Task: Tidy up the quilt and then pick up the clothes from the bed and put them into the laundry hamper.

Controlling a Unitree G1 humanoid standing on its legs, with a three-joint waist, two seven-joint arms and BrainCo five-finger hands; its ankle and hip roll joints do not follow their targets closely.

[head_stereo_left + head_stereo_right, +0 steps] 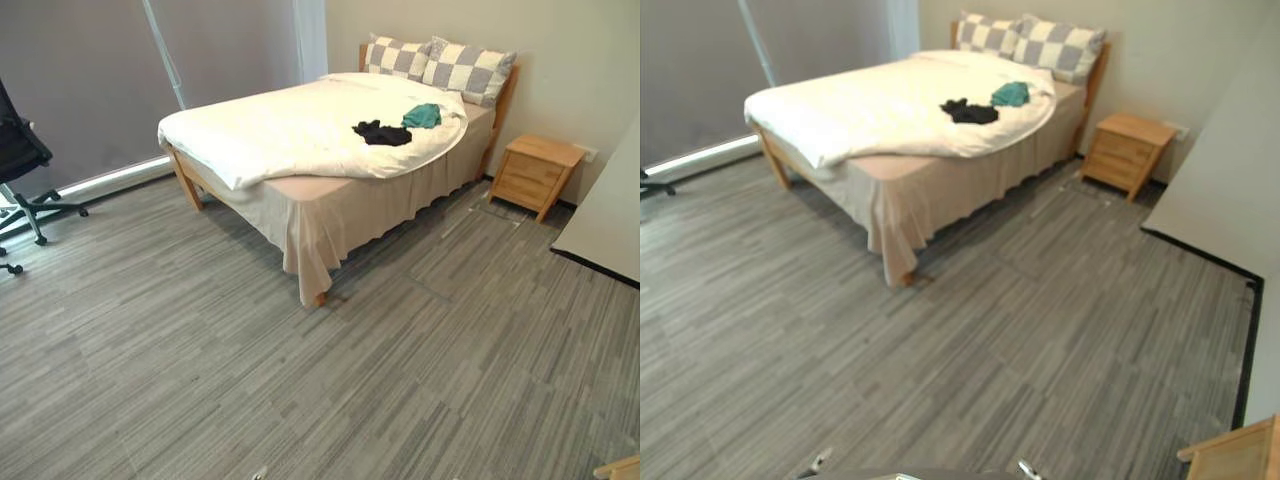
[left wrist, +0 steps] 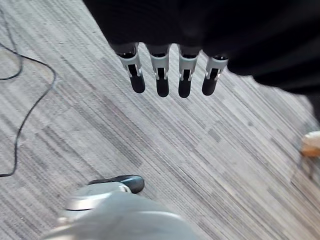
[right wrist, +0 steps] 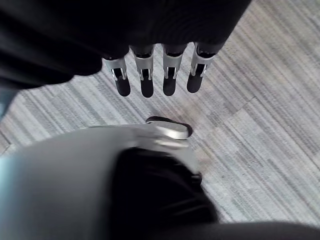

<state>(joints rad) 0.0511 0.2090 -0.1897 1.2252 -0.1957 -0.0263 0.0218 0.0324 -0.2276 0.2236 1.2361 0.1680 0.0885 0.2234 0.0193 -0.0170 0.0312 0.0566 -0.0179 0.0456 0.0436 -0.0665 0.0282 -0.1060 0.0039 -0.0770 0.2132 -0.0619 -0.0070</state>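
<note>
A bedroom seen from well back on a grey plank floor (image 1: 300,380), with the bed (image 1: 330,215) as the landmark. Left of the bed stands a black office chair (image 1: 20,160). On the bed, a cream quilt (image 1: 290,130) lies rumpled and pulled askew, leaving the near corner of the mattress bare. On the quilt toward the bed's right side lie the clothes: a black garment (image 1: 382,133) and, just beside it toward the headboard, a teal garment (image 1: 422,116). Two checked pillows (image 1: 440,65) lean at the head. Right of the bed sits a wooden nightstand (image 1: 535,175).

Nothing looks started; the first step is likely walking up to the bed to straighten the quilt.

The left hand (image 2: 170,75) hangs over the floor, fingers straight and relaxed, holding nothing. The right hand (image 3: 155,75) hangs likewise, empty.
</note>
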